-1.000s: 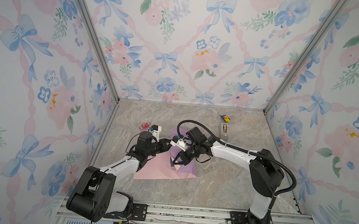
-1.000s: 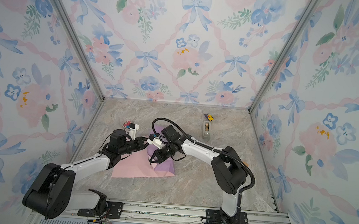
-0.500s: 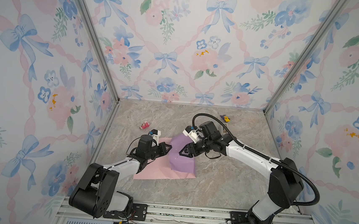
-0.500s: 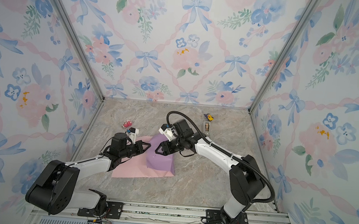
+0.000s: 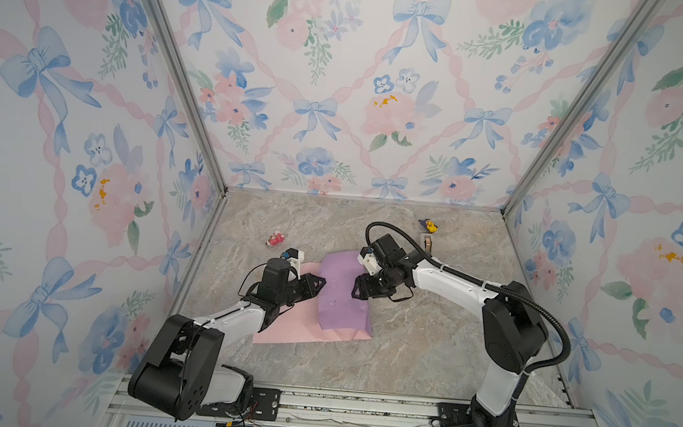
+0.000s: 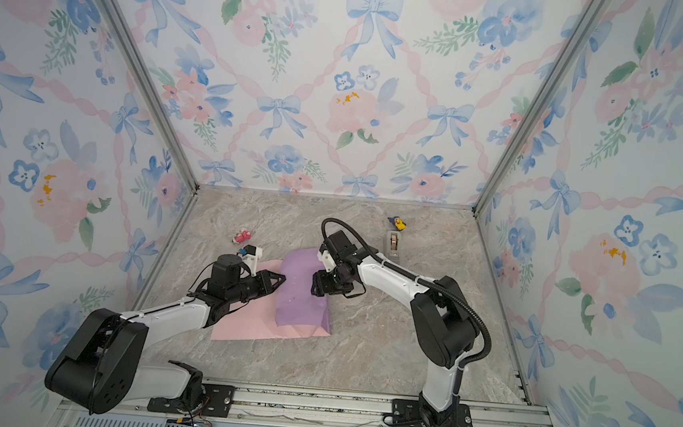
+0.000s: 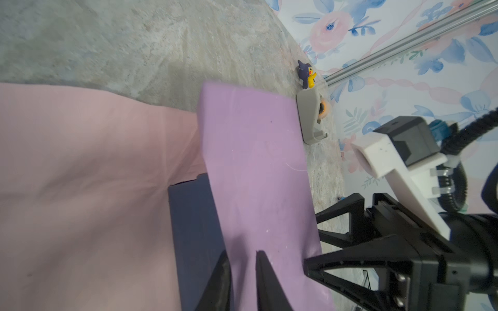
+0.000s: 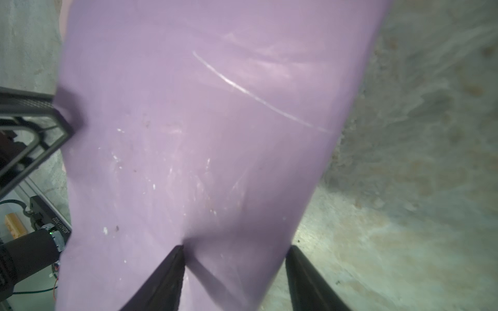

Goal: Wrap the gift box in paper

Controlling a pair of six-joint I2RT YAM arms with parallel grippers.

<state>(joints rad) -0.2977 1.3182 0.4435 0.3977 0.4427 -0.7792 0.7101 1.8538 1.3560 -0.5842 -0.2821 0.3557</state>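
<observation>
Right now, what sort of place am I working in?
Probably a staged robot test booth, not a home: floral bow wallpaper panels held by aluminium corner posts, a marble-look tabletop, and the left arm and right arm bolted to a front rail.

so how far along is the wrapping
Done: one flap of the paper lies lilac side up over the gift box. In hand: the left gripper, nearly shut, and right gripper, open, sit at that flap's sides. To do: the pink half lies flat, the box's side shows bare, the tape dispenser stands untouched.

Gift box (image 7: 192, 223) mostly under paper (image 7: 250, 161)
</observation>
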